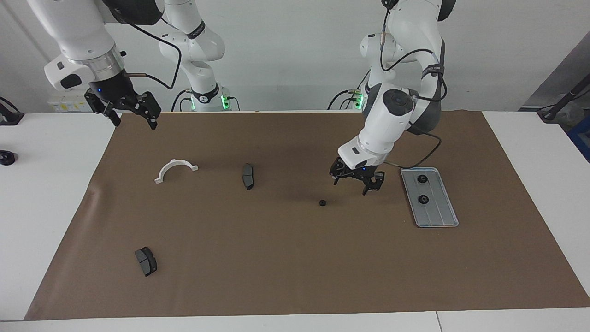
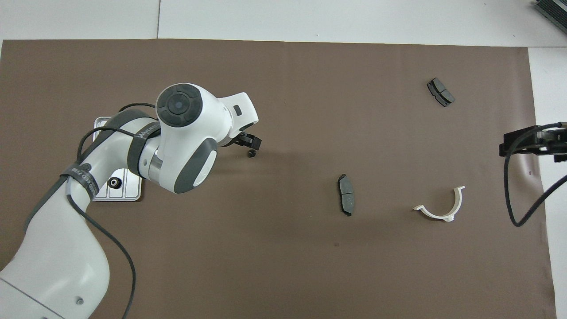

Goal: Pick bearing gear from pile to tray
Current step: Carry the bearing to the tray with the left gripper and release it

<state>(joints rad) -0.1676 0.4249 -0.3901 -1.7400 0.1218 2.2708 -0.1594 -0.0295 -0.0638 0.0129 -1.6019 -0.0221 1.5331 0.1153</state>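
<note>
A small black bearing gear [image 1: 323, 202] lies alone on the brown mat; it also shows in the overhead view [image 2: 252, 153]. My left gripper [image 1: 352, 184] is open and empty, low over the mat between that gear and the tray; in the overhead view [image 2: 248, 141] it is just beside the gear. The silver tray [image 1: 438, 214] lies toward the left arm's end and holds two black gears [image 1: 421, 179] [image 1: 422, 199]. In the overhead view the left arm hides most of the tray [image 2: 128, 192]. My right gripper [image 1: 133, 121] waits open, raised over the mat's edge.
A white half-ring bracket [image 1: 175, 169] [image 2: 443, 208] and a dark brake pad [image 1: 248, 176] [image 2: 346, 200] lie mid-mat toward the right arm's end. A second brake pad [image 1: 145, 261] [image 2: 440, 91] lies farther from the robots. A small black object [image 1: 7, 157] sits on the white table.
</note>
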